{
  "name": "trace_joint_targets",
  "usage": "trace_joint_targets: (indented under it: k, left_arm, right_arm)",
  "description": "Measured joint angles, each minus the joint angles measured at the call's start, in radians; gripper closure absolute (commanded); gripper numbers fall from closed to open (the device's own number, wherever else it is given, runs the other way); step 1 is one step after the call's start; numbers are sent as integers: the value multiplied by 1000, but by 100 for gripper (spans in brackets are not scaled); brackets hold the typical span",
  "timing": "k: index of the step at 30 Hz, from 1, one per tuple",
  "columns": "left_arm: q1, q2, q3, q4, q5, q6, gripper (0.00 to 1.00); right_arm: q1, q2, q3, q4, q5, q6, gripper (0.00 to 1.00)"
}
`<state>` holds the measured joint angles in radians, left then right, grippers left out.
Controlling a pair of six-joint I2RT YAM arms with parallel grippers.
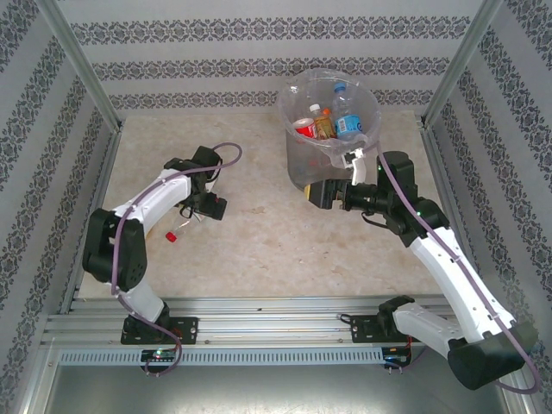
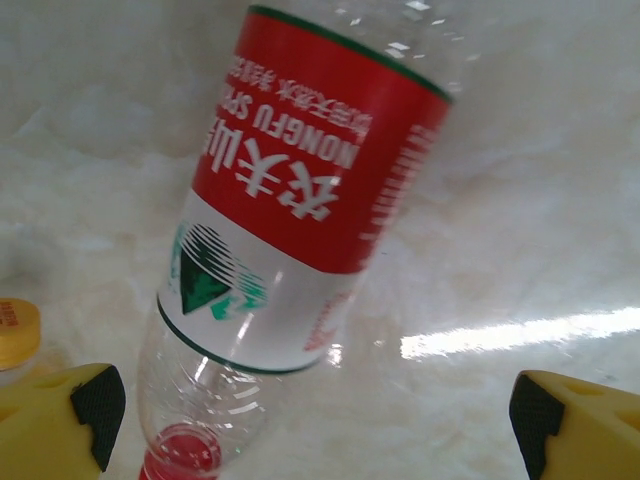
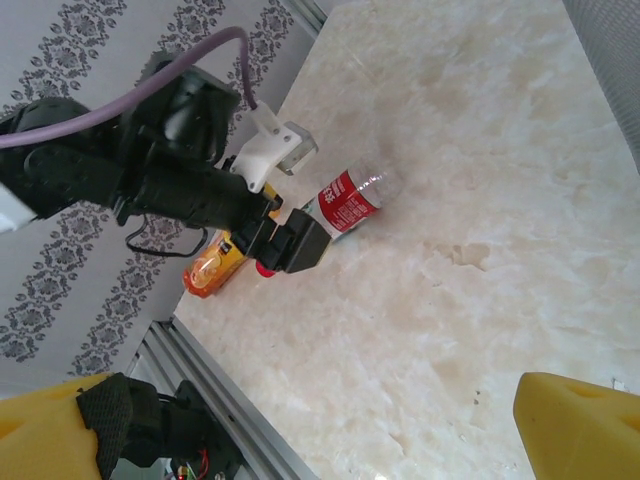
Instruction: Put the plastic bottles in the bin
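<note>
A clear plastic bottle with a red and white label (image 2: 300,190) lies on the table, its red cap (image 2: 185,450) toward the camera. My left gripper (image 2: 310,425) is open and hovers over it, yellow fingers (image 2: 60,415) wide on either side and not touching it. In the top view this gripper (image 1: 205,207) is at the left, with the red cap (image 1: 171,235) poking out below it. The bin (image 1: 297,168) stands at the back right and holds several bottles (image 1: 323,125). My right gripper (image 1: 312,191) is open and empty high above the table in front of the bin.
An orange bottle (image 3: 210,268) lies next to the red-labelled bottle (image 3: 350,200), close to the left wall; its yellow cap (image 2: 15,330) peeks in at the left. Patterned walls surround the marble table (image 1: 259,250). A metal rail (image 1: 276,310) runs along the near edge.
</note>
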<state>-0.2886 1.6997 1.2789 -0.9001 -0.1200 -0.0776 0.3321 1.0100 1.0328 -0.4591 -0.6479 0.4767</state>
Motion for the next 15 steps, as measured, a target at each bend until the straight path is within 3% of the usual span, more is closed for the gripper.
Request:
trace_joint_targets:
  k: [7,15]
  left_arm:
    - [70,72,3,-6,-13,0,0]
    - [101,81,-5,-6,69,11,0]
  right_arm:
    - [0,-23,-11,-5,0,0,2]
    - [0,-35,-24,-9,3,0,2]
